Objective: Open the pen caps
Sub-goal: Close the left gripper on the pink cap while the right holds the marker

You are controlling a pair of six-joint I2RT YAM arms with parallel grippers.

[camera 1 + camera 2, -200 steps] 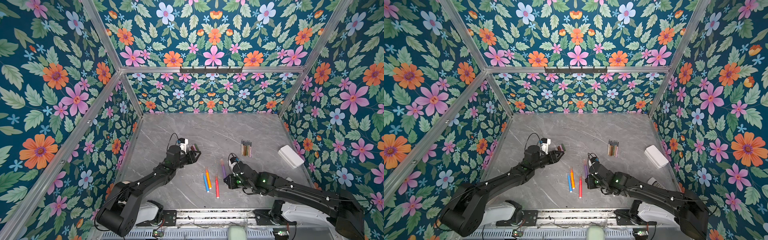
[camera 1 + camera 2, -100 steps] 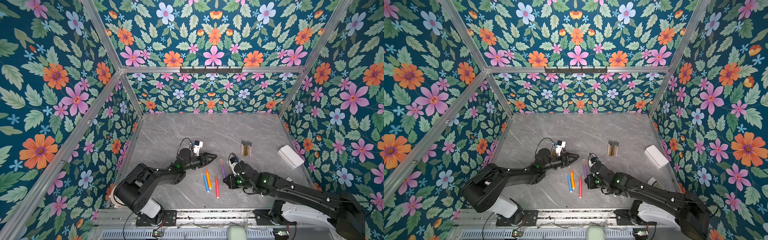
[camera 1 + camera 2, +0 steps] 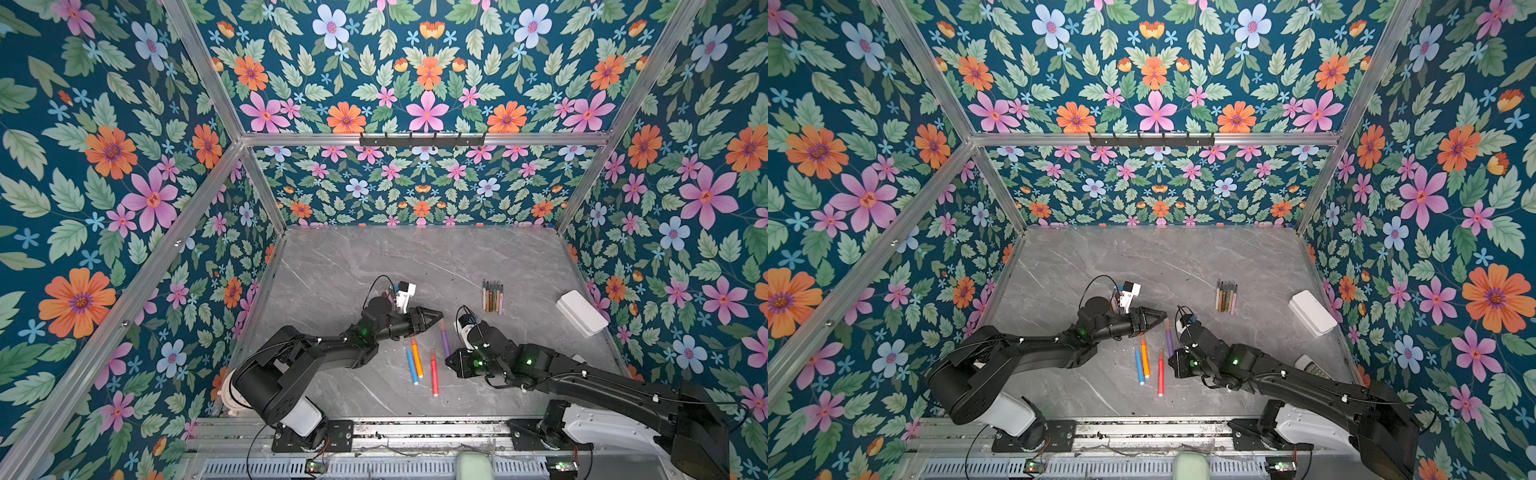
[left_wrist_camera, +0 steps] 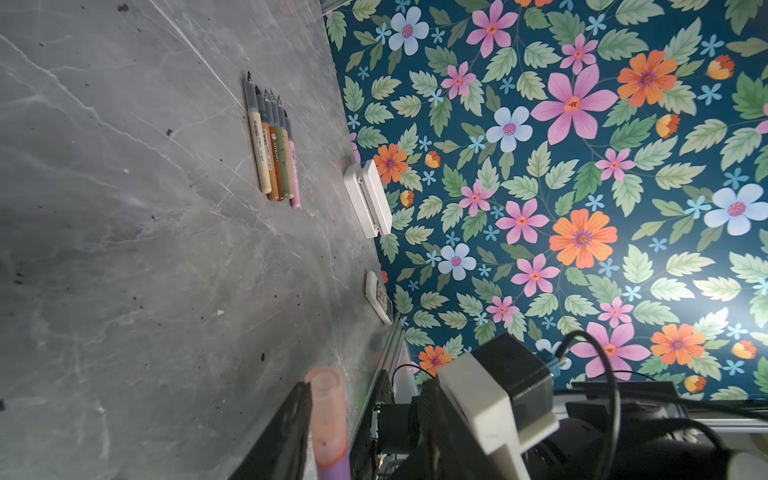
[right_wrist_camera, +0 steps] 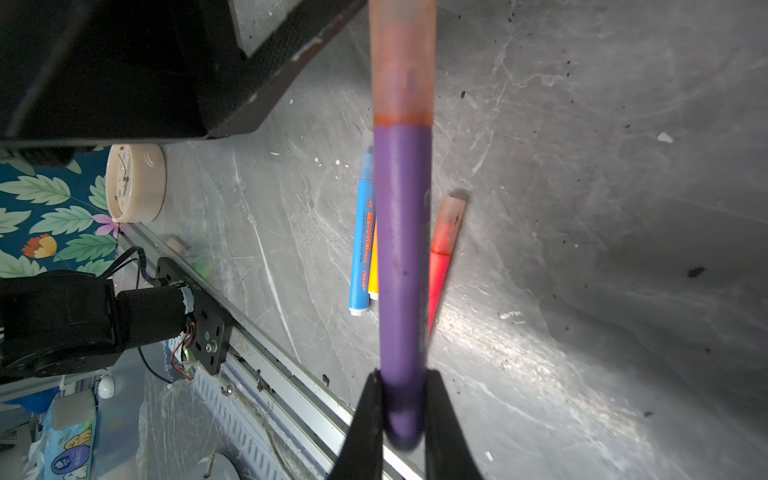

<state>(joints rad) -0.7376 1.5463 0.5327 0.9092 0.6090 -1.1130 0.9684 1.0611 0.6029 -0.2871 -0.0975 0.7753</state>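
A purple pen [image 5: 402, 249] with a translucent orange pen cap [image 5: 402, 62] is held clear of the grey table, with my right gripper [image 5: 402, 399] shut on its tail end. In both top views it points away from that gripper [image 3: 452, 360], cap [image 3: 442, 328] farthest. My left gripper [image 3: 437, 317] has reached across to the cap and stands open. One of its fingers [image 4: 297, 415] lies against the cap [image 4: 328, 407]; the other stands apart from it. Blue [image 3: 411, 365], orange [image 3: 417, 357] and red [image 3: 434, 374] capped pens lie on the table below.
A tight row of uncapped pens [image 3: 492, 296] lies farther back on the right. A white box [image 3: 581, 312] sits by the right wall, with a small white remote [image 3: 1312, 365] nearer the front. A cream clock [image 5: 135, 183] stands at the front left corner.
My left arm has swung right from the table's left side until its gripper reached the purple pen's cap. The right gripper has held the pen nearly still.
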